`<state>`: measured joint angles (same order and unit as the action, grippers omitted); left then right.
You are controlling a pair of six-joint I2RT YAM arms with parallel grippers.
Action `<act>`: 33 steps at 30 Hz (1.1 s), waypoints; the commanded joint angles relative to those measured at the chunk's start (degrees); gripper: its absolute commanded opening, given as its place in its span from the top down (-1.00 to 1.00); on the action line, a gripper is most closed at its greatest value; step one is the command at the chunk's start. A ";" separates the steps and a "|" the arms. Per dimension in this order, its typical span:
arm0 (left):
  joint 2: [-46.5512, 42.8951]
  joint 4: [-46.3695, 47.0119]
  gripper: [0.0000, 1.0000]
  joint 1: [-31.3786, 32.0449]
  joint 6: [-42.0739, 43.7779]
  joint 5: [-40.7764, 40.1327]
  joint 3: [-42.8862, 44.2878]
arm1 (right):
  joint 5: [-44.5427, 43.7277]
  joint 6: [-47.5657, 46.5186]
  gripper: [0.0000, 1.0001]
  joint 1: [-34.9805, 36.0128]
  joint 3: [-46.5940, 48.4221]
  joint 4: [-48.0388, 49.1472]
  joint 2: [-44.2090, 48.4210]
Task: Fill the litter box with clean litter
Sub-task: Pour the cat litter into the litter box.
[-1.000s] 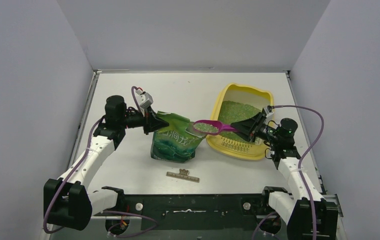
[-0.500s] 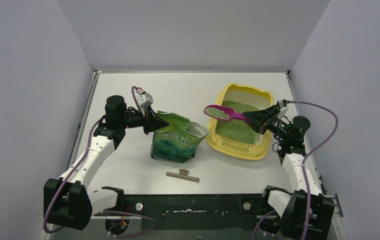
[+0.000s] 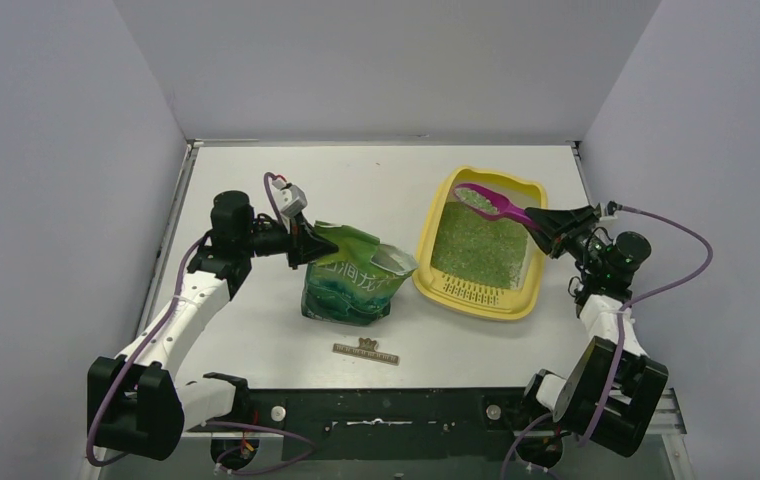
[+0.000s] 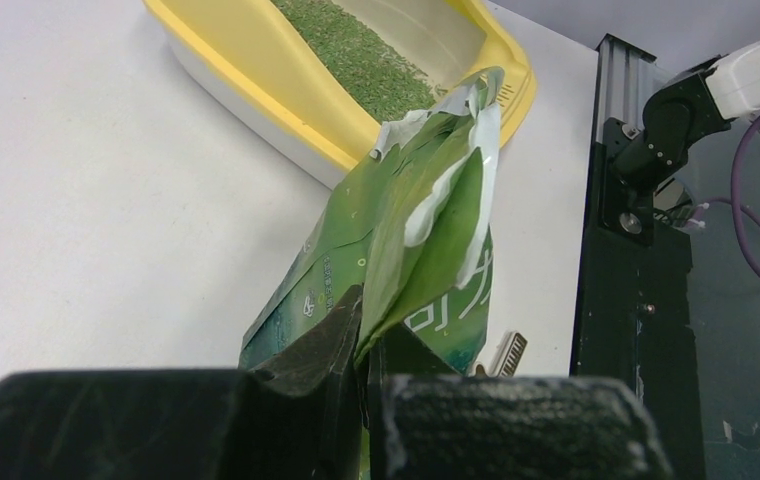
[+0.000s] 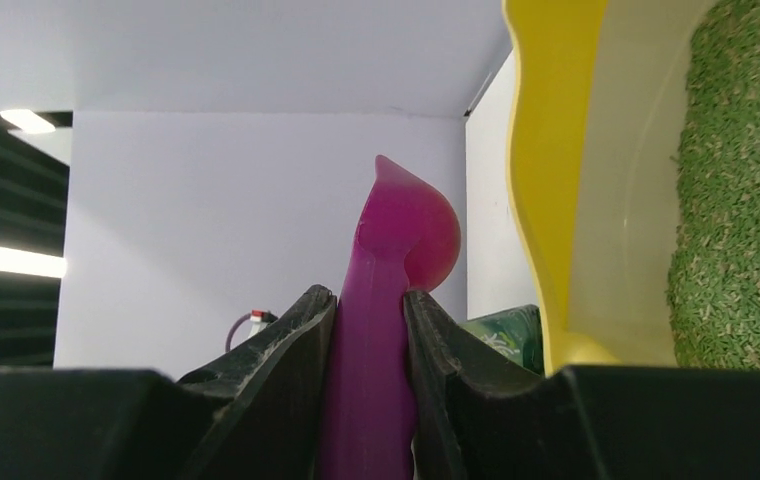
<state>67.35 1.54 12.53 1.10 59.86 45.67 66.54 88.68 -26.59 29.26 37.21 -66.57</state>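
White desk (image 3: 286, 190), pale walls (image 3: 386, 60) on three sides.

Position of litter box (image 3: 431, 230): right half of desk, long axis running near to far, grate strip at the near end. Green litter (image 3: 481, 245) covers most of its floor. The far end shows bare pale plastic.

Green bag (image 3: 356, 285): upright, left of the box and just beside its near-left corner. I cannot tell whether they touch. Mouth open, facing up and right.

My left fingers (image 3: 308, 245): closed flat on the bag's upper left edge, foil pinched between them, my arm reaching in from the left.

My right fingers (image 3: 544, 222): clamped on the handle of the magenta scoop (image 3: 491, 203), above the box's right rim. Handle slopes in across the far right corner. Bowl sits above the far end of the box, with some pale granules in it. Right wrist view shows the scoop edge-on, its handle filling the gap between both fingers.

Small brown strip (image 3: 366, 351): flat on desk, nearer to me than the bag, apart from it.
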 commanded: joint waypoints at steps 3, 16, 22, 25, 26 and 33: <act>-0.76 0.58 0.89 0.48 -0.05 -0.54 1.61 | -5.18 -2.26 1.00 -2.73 2.09 2.42 -0.83; -3.01 -2.92 0.10 0.08 0.77 -5.74 2.68 | -14.83 -25.02 1.00 -2.93 9.46 -30.44 3.24; -3.44 -5.59 -0.51 -0.23 0.94 -8.21 3.72 | -16.97 -29.81 1.00 -2.37 13.11 -36.28 1.72; -3.79 -6.04 -0.62 -0.36 0.83 -9.39 3.92 | -18.63 -32.44 1.00 -1.22 16.01 -40.03 0.03; -3.88 -6.41 -0.63 -0.40 0.83 -9.91 4.02 | -19.03 -32.70 1.00 -0.74 16.77 -40.20 -0.54; -4.46 -9.71 -0.67 -1.19 0.60 -14.53 5.82 | -24.70 -34.54 1.00 4.56 22.15 -41.82 -4.61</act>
<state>64.84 -7.16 11.99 1.63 48.34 47.88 45.74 56.82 -24.99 46.33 -4.93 -69.43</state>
